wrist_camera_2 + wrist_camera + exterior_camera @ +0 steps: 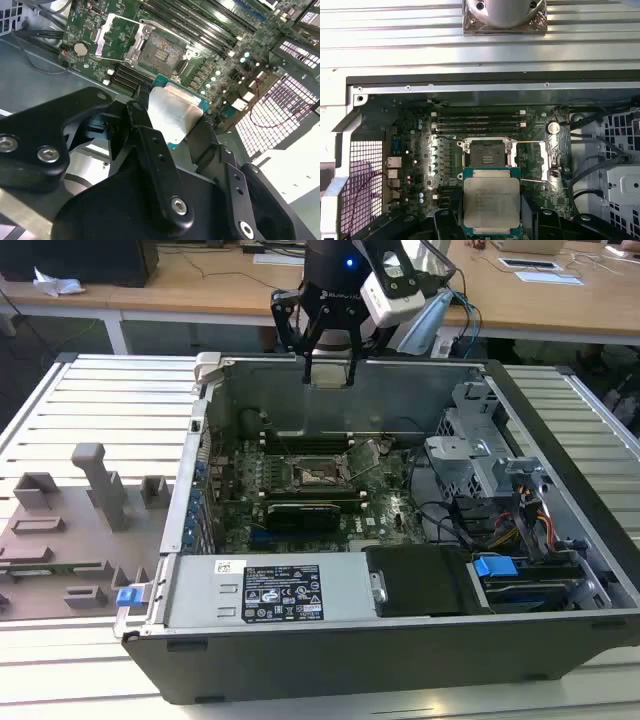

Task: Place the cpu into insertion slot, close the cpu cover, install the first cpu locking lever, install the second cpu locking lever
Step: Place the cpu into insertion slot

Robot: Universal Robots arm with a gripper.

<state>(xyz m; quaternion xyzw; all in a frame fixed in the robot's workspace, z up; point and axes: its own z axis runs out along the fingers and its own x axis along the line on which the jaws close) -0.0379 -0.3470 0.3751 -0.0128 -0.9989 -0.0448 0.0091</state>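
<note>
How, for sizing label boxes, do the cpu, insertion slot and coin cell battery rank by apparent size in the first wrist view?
cpu, enlarged by nearness to the camera
insertion slot
coin cell battery

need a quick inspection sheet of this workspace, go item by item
surface: slatted metal table carrying an open computer case
job's things: cpu held over the motherboard; insertion slot empty; cpu cover open
clutter: grey fixture board at the exterior view's left
grippers: gripper shut on cpu
cables: coloured wires inside the case
surroundings: wooden desks behind
</note>
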